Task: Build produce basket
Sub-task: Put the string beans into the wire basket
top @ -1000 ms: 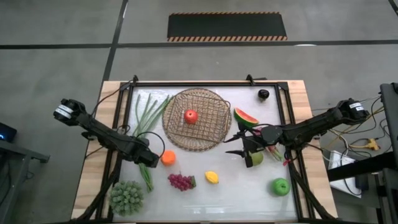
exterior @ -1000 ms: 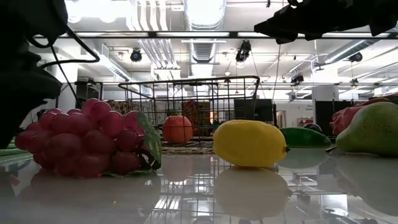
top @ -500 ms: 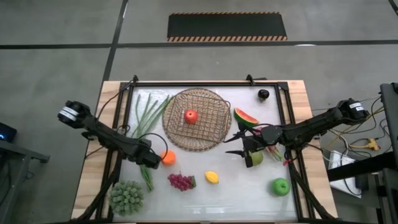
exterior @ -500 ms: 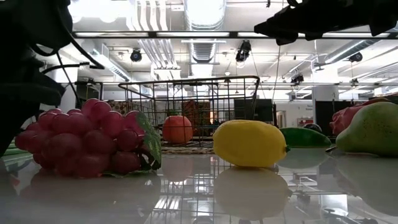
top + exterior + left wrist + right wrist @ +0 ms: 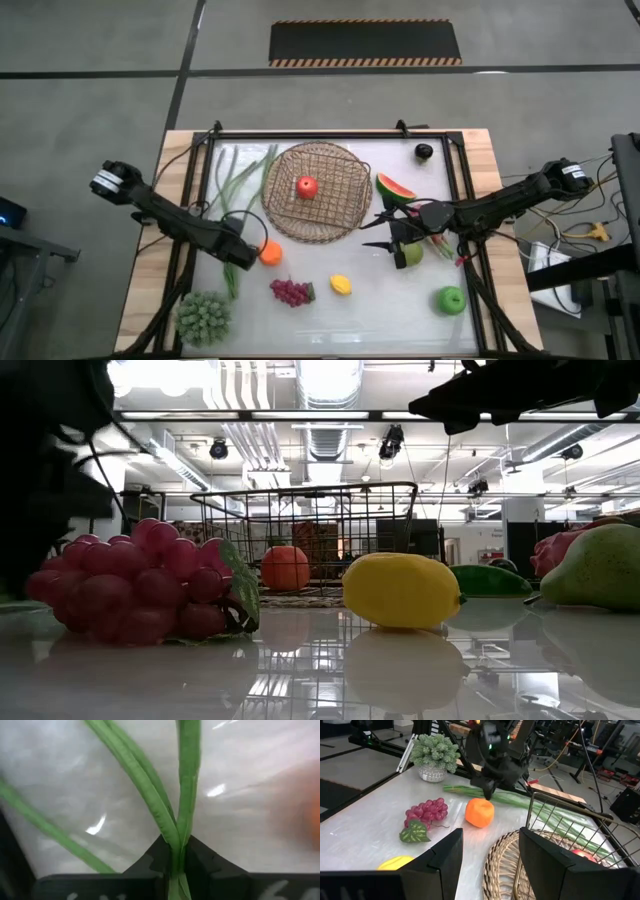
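Clamped on the near ends of the long green stalks (image 5: pixel 176 795), the left gripper (image 5: pixel 236 256) sat low by the desk's left side, just beside the orange (image 5: pixel 270 253); its wrist view showed the two dark fingers (image 5: pixel 197 855) pinched tight around the stems where they crossed. Over the last second the stalks had changed their lie: they had been a fanned bundle running from the far-left part of the desk down past the gripper, and now their far ends were bowed toward the basket (image 5: pixel 340 215), while the stretch trailing toward the near edge had shortened. That suggested the grasp had taken and the bundle was being dragged or lifted, though the high view was too coarse to tell whether the stems had left the surface. The right gripper (image 5: pixel 381 233) hung with its fingers partly open and empty, above the desk between the basket's right rim and the watermelon slice (image 5: pixel 394 187), unmoved across the same span. The basket stood at the far middle of the desk holding only a red apple (image 5: pixel 306 186). Grapes (image 5: pixel 290 292), lemon (image 5: pixel 341 285), green apple (image 5: pixel 452 299) and pear (image 5: pixel 600 565) were still outside it, so the task looked early, with the stalks likely the second item bound for the basket.
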`<state>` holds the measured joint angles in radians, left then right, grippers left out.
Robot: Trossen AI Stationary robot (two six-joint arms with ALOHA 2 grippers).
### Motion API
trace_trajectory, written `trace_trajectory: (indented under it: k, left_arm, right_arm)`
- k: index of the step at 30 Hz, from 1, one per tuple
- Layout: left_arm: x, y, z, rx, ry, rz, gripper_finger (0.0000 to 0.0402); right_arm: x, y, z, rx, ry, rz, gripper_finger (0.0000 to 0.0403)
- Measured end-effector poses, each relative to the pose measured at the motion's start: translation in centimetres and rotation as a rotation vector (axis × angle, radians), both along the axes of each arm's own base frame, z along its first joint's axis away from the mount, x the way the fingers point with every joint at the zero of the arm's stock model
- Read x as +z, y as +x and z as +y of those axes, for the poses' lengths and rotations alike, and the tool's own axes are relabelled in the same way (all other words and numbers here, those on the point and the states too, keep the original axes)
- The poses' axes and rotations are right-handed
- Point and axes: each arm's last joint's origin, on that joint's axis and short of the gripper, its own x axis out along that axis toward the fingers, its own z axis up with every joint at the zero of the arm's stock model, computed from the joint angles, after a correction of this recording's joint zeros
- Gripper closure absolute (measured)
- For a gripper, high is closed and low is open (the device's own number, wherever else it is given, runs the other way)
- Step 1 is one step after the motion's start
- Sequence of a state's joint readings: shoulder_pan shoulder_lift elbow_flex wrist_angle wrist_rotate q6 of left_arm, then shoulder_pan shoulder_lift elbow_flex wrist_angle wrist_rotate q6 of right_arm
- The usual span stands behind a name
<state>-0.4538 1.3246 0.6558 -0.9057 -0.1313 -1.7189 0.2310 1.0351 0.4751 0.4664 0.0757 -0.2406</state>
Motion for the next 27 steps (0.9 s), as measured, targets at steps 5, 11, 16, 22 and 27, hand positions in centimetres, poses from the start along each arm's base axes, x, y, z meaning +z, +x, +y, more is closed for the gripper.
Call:
trace_trajectory:
  k: [5, 11, 16, 22, 27]
  left_arm:
    - [1.9, -1.2, 0.9, 0.002, 0.073, -0.089, 0.0384]
    - [4.9, -2.5, 2.0, -0.058, 0.165, -0.275, 0.0385]
    - [8.1, -3.1, 2.7, -0.137, 0.250, -0.446, 0.0386]
    - [11.7, -3.4, 3.2, -0.293, 0.412, -0.554, 0.0386]
    - [14.7, -3.2, 3.3, -0.410, 0.545, -0.599, 0.0387]
  right_arm:
    - [0.0, 0.0, 0.0, -0.002, 0.010, 0.001, 0.0225]
    - [0.1, 0.0, 0.0, -0.006, 0.023, -0.007, 0.0225]
    - [0.5, 0.1, 0.0, -0.008, 0.035, -0.044, 0.0225]
    - [1.8, 0.5, 0.0, -0.046, 0.083, -0.095, 0.0209]
    - [3.1, 1.0, 0.0, -0.089, 0.085, -0.128, 0.0170]
